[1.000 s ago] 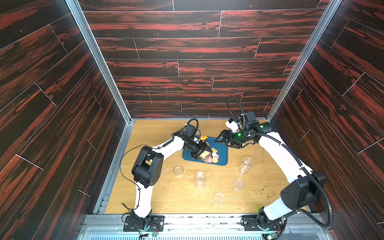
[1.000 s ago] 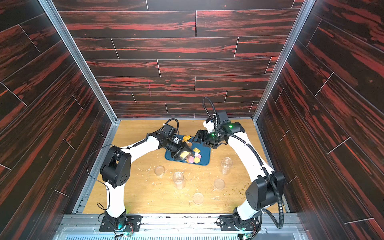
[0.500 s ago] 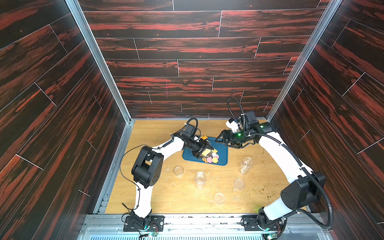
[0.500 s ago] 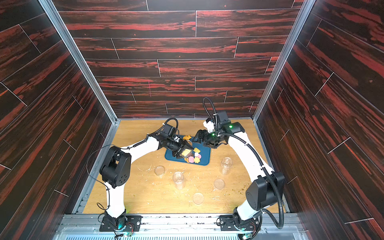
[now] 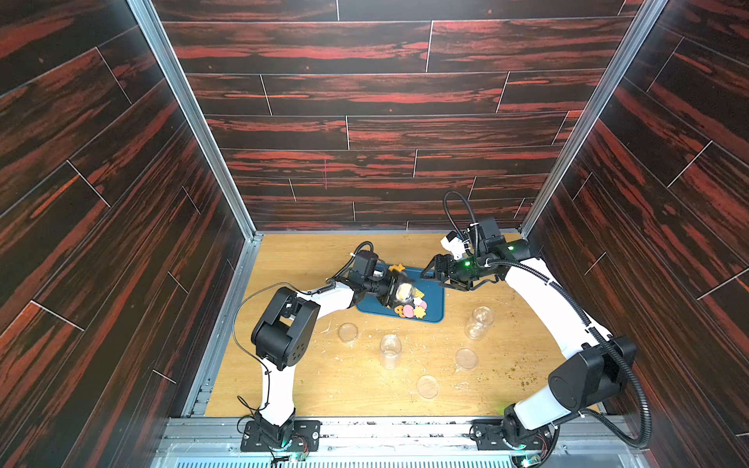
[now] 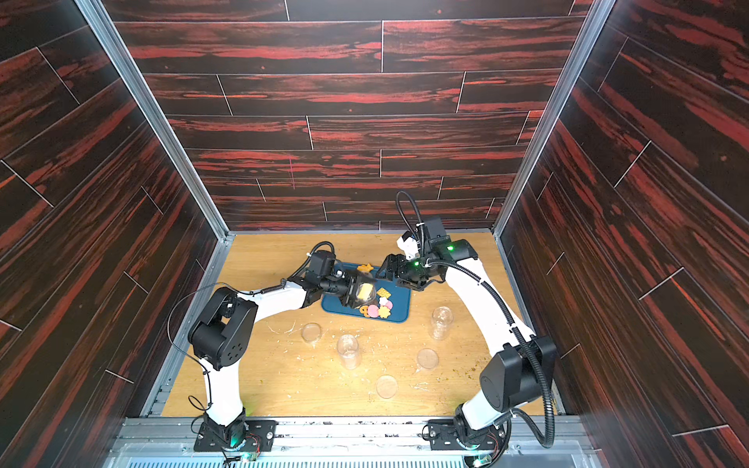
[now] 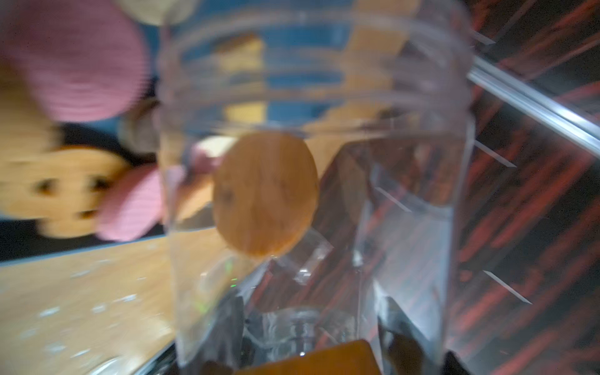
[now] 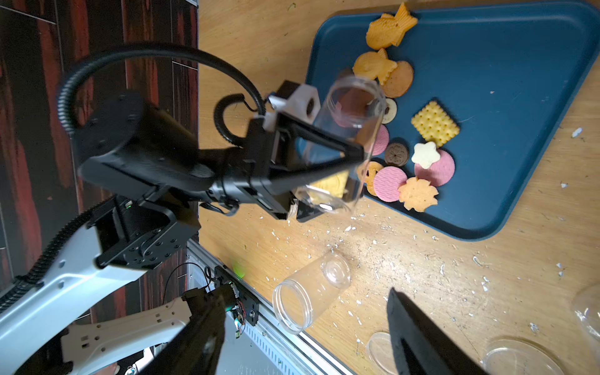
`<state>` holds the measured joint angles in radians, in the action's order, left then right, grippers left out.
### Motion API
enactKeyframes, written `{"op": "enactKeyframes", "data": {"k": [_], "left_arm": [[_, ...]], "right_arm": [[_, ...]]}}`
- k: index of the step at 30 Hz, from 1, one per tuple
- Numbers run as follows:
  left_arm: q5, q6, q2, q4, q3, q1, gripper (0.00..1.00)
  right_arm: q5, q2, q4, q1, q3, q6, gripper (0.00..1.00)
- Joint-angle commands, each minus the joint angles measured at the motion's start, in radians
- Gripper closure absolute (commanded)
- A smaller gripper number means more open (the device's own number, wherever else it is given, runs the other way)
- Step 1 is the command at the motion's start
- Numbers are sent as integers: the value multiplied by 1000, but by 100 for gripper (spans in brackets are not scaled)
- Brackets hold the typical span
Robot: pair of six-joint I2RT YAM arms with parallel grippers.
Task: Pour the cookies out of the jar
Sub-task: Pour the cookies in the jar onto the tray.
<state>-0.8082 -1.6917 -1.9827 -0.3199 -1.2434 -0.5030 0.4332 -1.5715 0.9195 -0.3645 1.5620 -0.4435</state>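
My left gripper (image 5: pixel 390 290) is shut on a clear jar (image 5: pixel 403 292), which it holds tilted on its side over the blue tray (image 5: pixel 434 290). The right wrist view shows the jar (image 8: pixel 349 130) with its mouth toward the tray's far edge. A yellow cookie (image 8: pixel 331 185) and a round brown one (image 7: pixel 264 191) are still inside. Several cookies (image 5: pixel 413 311) lie in a heap on the tray, pink, orange, brown and white (image 8: pixel 406 175). My right gripper (image 5: pixel 430 274) hangs open and empty above the tray's far right corner.
Two empty clear jars (image 5: pixel 390 350) (image 5: pixel 478 322) stand on the wooden table in front of the tray. Three clear lids (image 5: pixel 347 332) (image 5: pixel 466 358) (image 5: pixel 427 385) lie around them. Pale crumbs are scattered across the table. Dark walls close in on three sides.
The jar in my left gripper has shifted slightly toward the tray's middle. The right arm has not moved.
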Motion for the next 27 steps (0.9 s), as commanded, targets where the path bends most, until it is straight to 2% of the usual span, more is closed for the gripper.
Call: {"op": "enactKeyframes", "data": {"k": [1,11,22,26,27], "left_arm": [[25,-142,37,-181,34,5,40],[125,-371,30,-439,113,3,39],[142,-388,41,-449,103,-2,40],[124,-353,43,-401,78,-6,40],[145,-381,46,-432,97,-8,39]], "right_arm": [[1,52,7,-4,-20,17,18],[7,59,-8,-4,-37,8,18],[3,64,-6,-4,-39,7,18],[8,60,-13,-4,-48,2,18],[11,56,-12,-4,-46,2,18]]}}
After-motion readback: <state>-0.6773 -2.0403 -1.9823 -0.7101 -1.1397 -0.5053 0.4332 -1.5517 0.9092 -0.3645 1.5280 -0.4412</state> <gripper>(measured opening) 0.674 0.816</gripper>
